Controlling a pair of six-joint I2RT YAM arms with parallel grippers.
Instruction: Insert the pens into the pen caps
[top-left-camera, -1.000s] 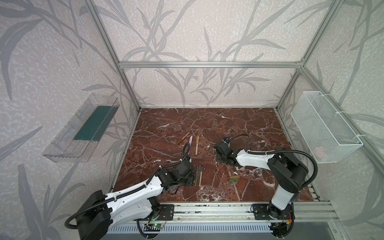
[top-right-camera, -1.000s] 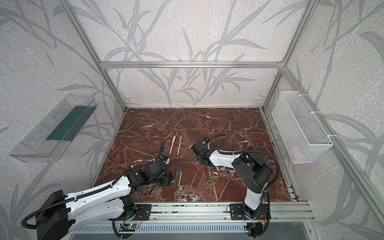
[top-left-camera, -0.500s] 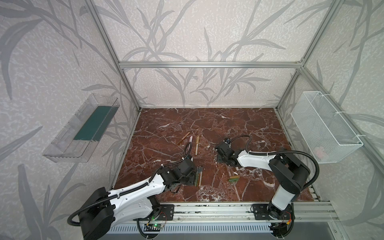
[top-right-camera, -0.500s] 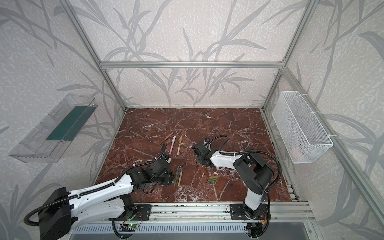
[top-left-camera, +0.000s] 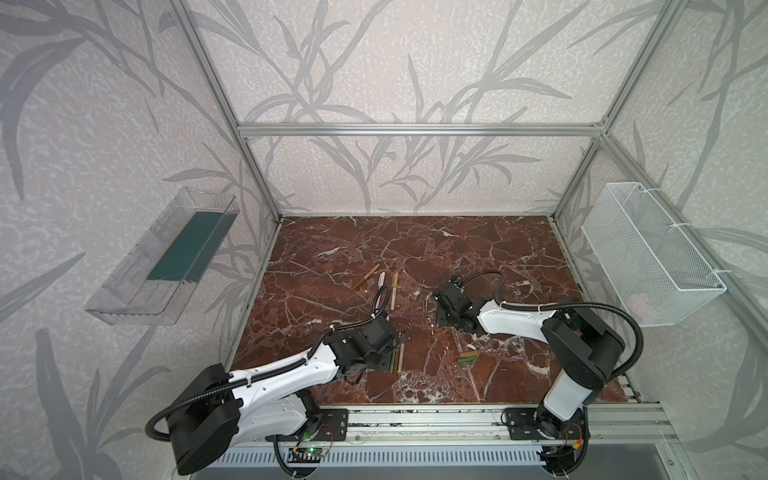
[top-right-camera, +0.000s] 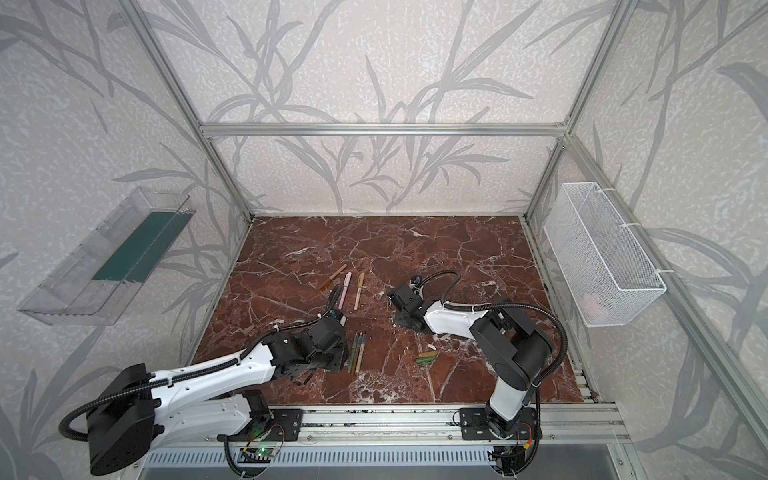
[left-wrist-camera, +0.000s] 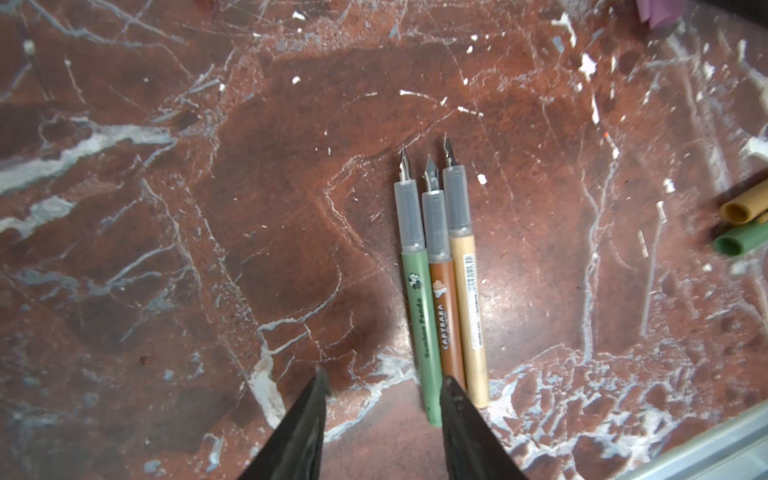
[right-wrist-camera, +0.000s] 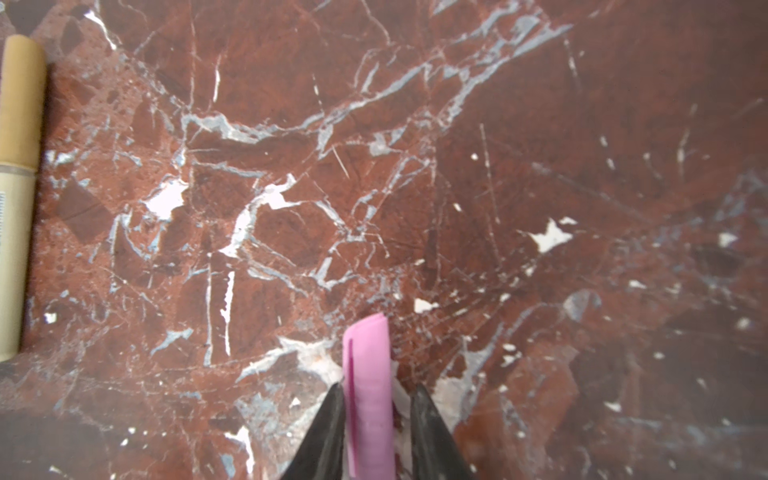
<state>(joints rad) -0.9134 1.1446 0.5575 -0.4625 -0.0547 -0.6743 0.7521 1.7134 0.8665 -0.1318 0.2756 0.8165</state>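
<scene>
While bare marble (top-left-camera: 457, 249) lies open toward the back edge, left gripper (left-wrist-camera: 384, 380) jaws stand apart just beside three uncapped pens (left-wrist-camera: 440, 270); right gripper (right-wrist-camera: 378, 392) clamps pink cap (right-wrist-camera: 368, 365), its base cut off from view.

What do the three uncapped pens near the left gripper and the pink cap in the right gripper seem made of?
The pens: likely plastic, satin coloured barrels with printed labels, frosted translucent grips; the nibs glint like metal. The pink cap: apparently opaque matte plastic, with a moulded clip slit.
</scene>
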